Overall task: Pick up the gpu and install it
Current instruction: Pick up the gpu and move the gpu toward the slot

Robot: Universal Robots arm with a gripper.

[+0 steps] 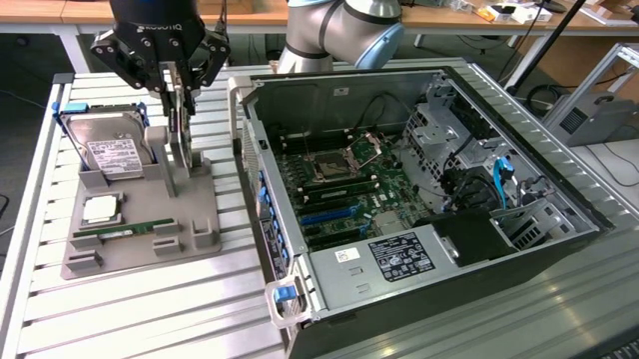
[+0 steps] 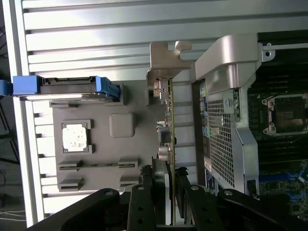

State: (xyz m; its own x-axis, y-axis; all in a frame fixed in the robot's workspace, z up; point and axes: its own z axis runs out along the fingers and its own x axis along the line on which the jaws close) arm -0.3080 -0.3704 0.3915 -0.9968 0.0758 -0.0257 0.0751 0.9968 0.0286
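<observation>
Over the grey holder at the exterior view's left, the gripper has its fingers closed on the upper edge of the graphics card. The card stands upright and edge-on among the holder's posts, with the hard drive just beside it, the open computer case near on the other side, and bare slatted table toward the front. From the wrist camera, the two fingers press either face of the thin card, its silver bracket at the far end and a narrow strip of table between it and the case wall, while a processor chip lies well apart on the holder.
</observation>
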